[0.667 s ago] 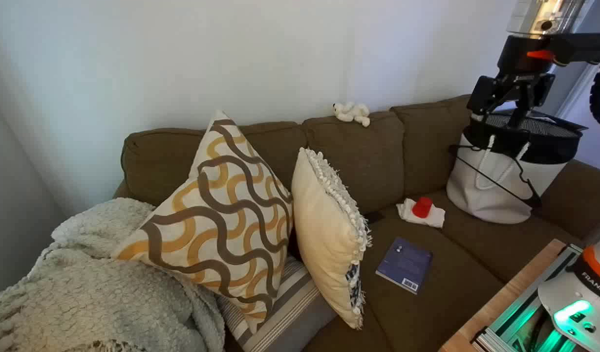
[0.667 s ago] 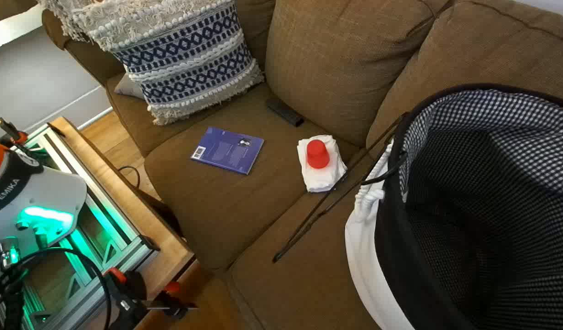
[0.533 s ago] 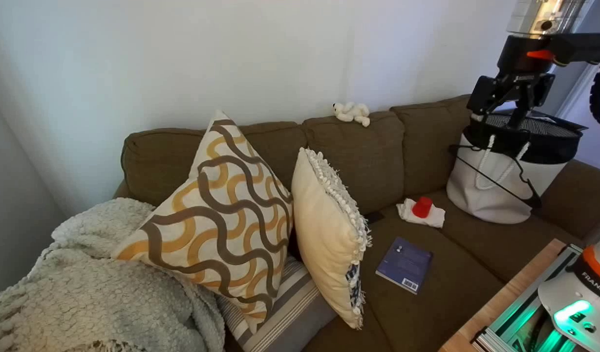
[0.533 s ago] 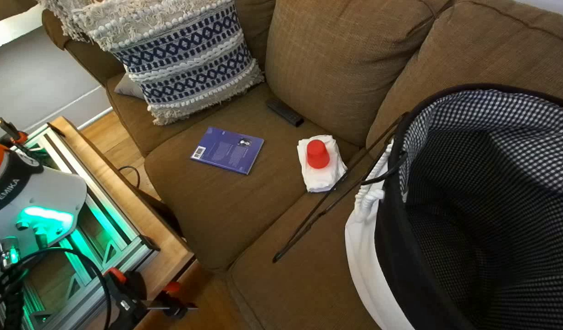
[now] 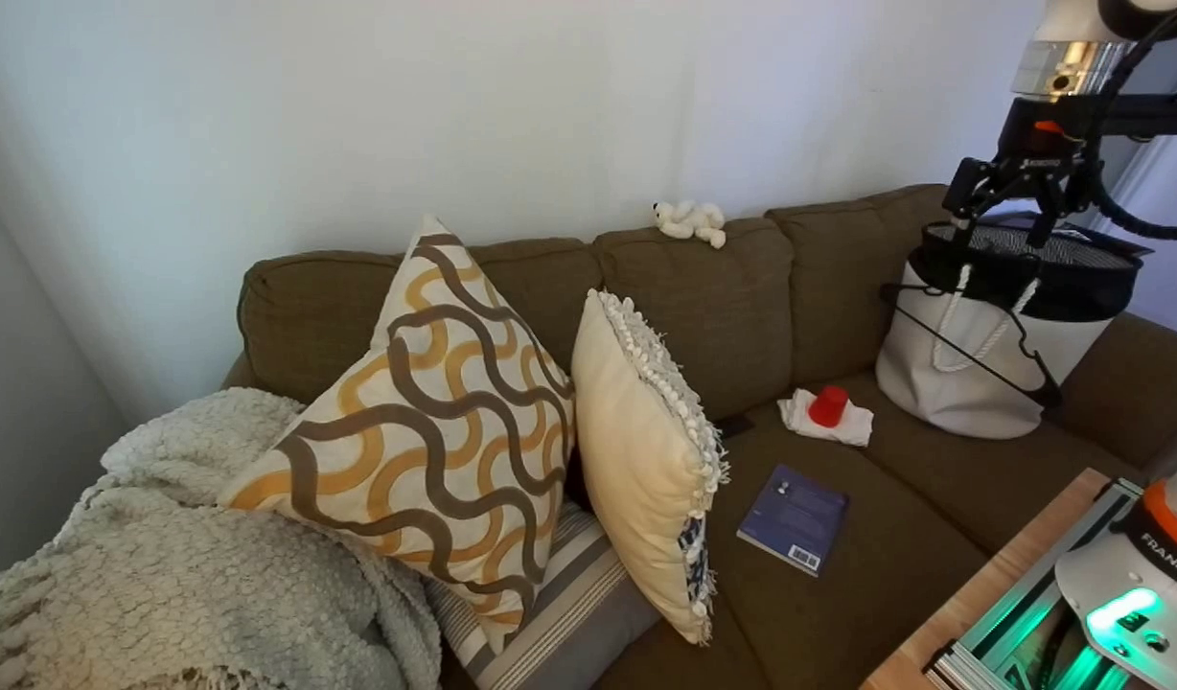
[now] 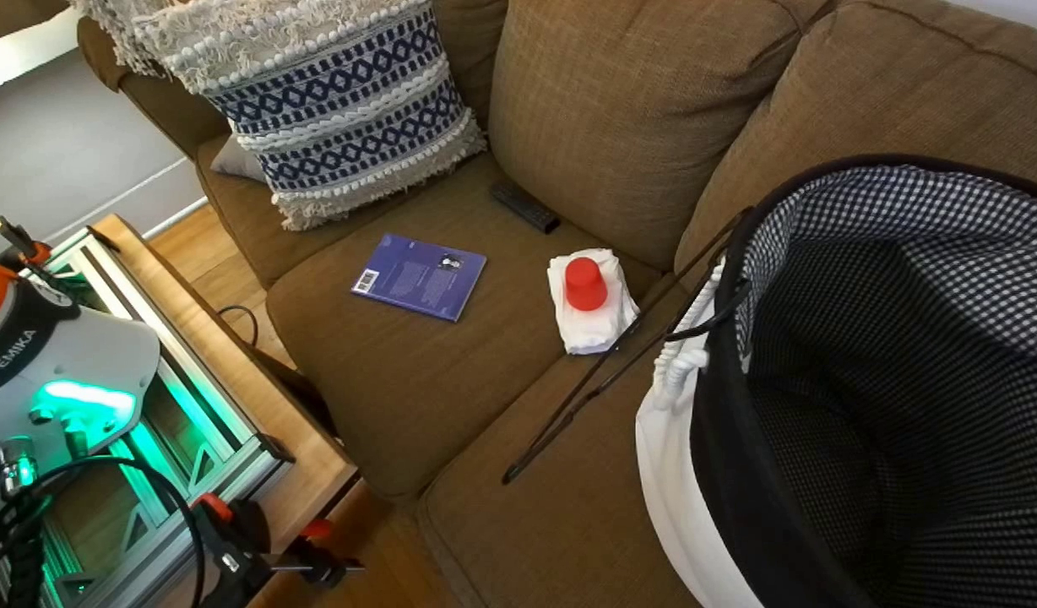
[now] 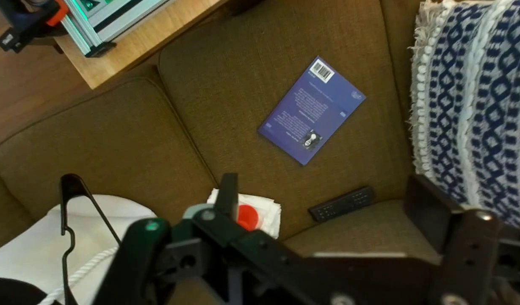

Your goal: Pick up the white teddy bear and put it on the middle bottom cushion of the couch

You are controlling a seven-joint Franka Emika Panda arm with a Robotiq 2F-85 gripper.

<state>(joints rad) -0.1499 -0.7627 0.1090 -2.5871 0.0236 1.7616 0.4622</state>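
The white teddy bear (image 5: 689, 222) lies on top of the couch's back cushion against the wall in an exterior view; it is out of view in the wrist view. The couch (image 5: 320, 307) is dark olive-brown. Its middle bottom cushion (image 5: 895, 522) bears a purple book, and it also shows in an exterior view (image 6: 358, 363) and in the wrist view (image 7: 251, 76). My gripper (image 5: 1001, 233) appears in front of the hamper's top, well to the right of the bear. In the wrist view the gripper (image 7: 323, 190) has its fingers wide apart with nothing between them.
A white hamper (image 5: 972, 369) with a black hanger (image 6: 561, 418) stands on the right seat. A purple book (image 6: 421, 277), a remote (image 6: 524, 206) and a red cup (image 6: 585, 285) on white cloth (image 6: 594, 333) lie on the couch. A fringed pillow (image 5: 636, 460) and a patterned pillow (image 5: 454, 412) stand left.
My gripper and arm have moved a little to the right in an exterior view. The bear and the other things have not moved.
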